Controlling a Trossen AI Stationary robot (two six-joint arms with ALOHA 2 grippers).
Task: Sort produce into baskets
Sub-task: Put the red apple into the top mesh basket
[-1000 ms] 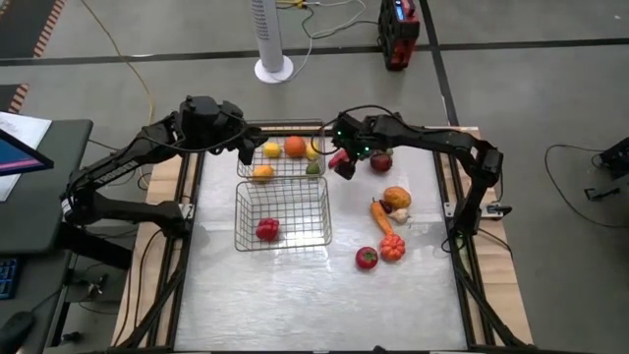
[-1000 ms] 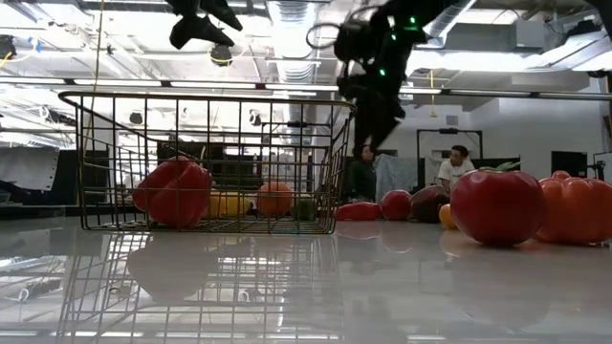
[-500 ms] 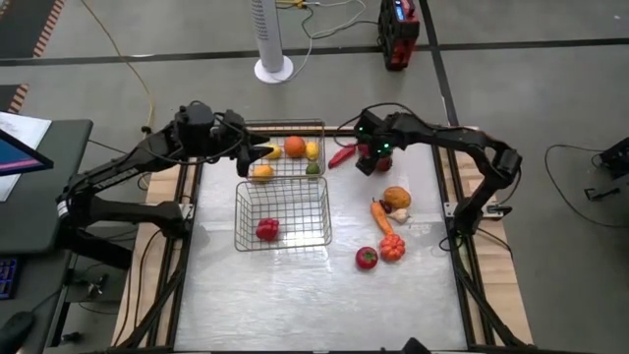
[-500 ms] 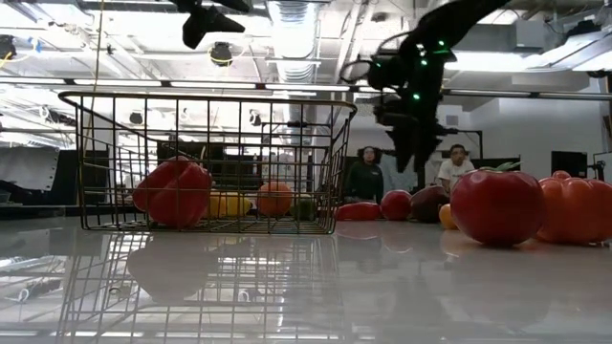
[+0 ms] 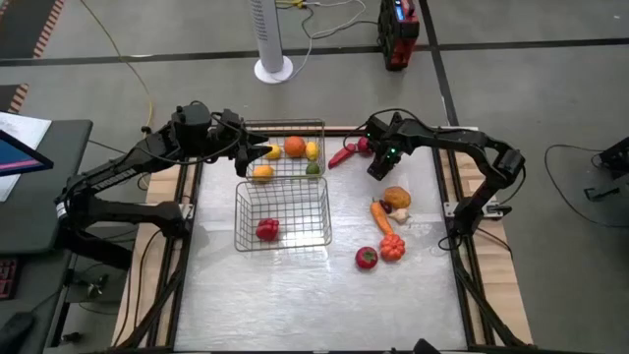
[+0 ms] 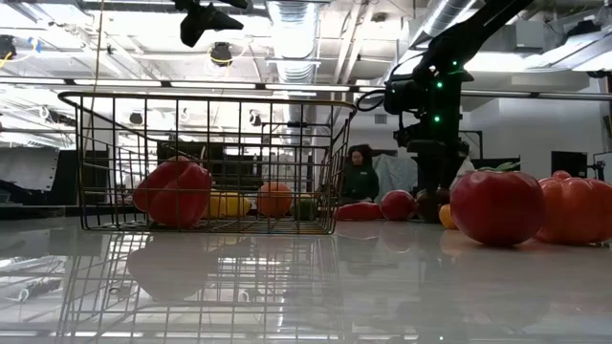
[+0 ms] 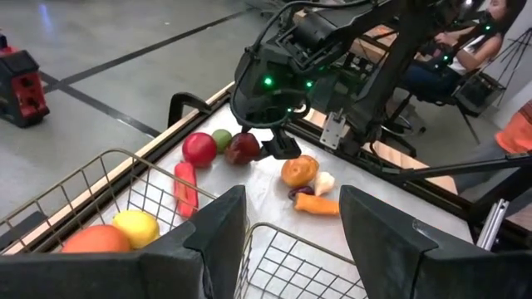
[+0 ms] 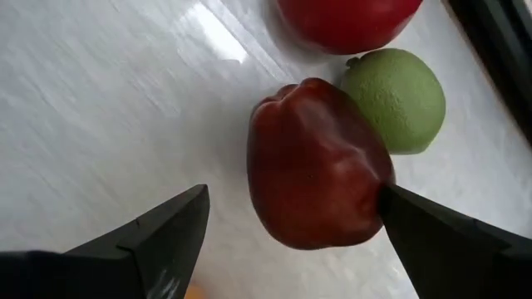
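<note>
Hovering low over a dark red apple [image 8: 316, 166], the right gripper [image 5: 381, 163] has its fingers spread wide on either side of it, gripping nothing yet. The apple sits on the table [image 5: 295, 295] at the far right, just beside a lime [image 8: 397, 98] and another red fruit [image 8: 345, 21].

The far basket [image 5: 295, 125] already holds an orange [image 5: 294, 147], some yellow pieces and something green; the near basket [image 5: 283, 218] holds one red pepper [image 5: 266, 230]. Loose on the table are a chili [image 5: 341, 155], a carrot [image 5: 380, 216], a tomato [image 5: 367, 258] and a few more, so I'd judge the sorting roughly half done.

The left gripper [image 5: 244, 157] waits at the far basket's left edge, fingers apart and empty.
</note>
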